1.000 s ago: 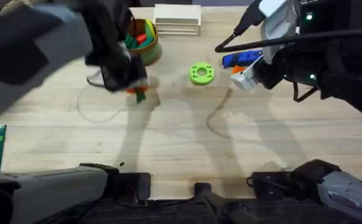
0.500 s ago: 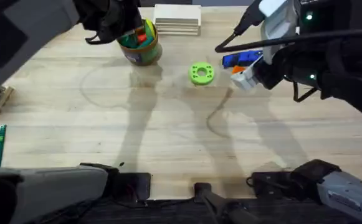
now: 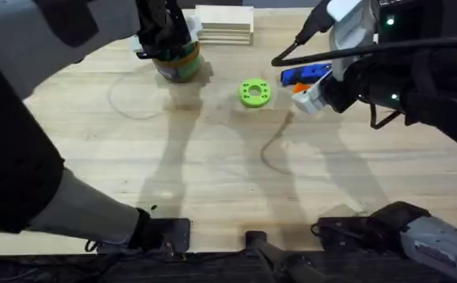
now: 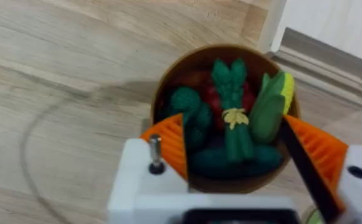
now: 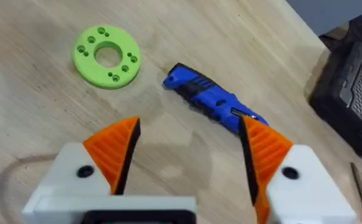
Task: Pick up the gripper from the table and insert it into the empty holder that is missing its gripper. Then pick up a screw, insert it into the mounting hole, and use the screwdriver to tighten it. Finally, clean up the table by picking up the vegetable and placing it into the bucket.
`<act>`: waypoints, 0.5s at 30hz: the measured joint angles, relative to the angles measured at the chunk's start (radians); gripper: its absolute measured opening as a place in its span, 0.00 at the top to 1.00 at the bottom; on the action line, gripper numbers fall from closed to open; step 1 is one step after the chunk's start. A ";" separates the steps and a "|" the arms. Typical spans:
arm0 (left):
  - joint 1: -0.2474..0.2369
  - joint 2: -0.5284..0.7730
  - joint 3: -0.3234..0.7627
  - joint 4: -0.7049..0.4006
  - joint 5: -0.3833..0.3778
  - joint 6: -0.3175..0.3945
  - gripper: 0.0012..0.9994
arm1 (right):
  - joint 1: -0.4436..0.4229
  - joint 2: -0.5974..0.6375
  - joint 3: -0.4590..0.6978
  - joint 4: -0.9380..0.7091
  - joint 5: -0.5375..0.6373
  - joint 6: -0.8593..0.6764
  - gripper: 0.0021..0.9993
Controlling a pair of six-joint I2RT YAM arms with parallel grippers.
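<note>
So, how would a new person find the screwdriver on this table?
Start at the lime-green ring in the table's far middle. Beside it, toward the right arm, lies the screwdriver: a bright blue cylinder, the only blue thing lying there.

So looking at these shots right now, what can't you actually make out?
- Overhead: the left gripper covers the top of the bucket, so its contents do not show there.
- Left wrist: the left gripper sits at the bucket's rim; which green piece is the carried vegetable cannot be told.
- Right wrist: the right gripper's orange finger covers one end of the screwdriver.
- Overhead: the right arm covers part of the screwdriver.
</note>
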 joint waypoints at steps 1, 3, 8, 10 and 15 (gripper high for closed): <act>0.000 0.001 0.000 0.000 0.000 0.001 0.04 | 0.000 0.000 0.000 0.000 0.000 0.000 0.08; 0.000 0.002 0.000 0.003 0.000 0.001 0.00 | 0.000 0.000 0.000 0.000 0.000 0.000 0.08; 0.000 0.000 0.000 0.004 0.000 0.012 0.00 | 0.000 0.000 0.000 0.000 0.000 0.000 0.07; 0.000 -0.007 0.000 0.000 0.000 0.016 0.01 | 0.000 0.000 0.000 0.000 0.000 0.000 0.03; 0.000 -0.096 0.000 -0.049 0.000 0.039 0.01 | 0.000 -0.019 0.000 -0.030 0.000 0.000 0.02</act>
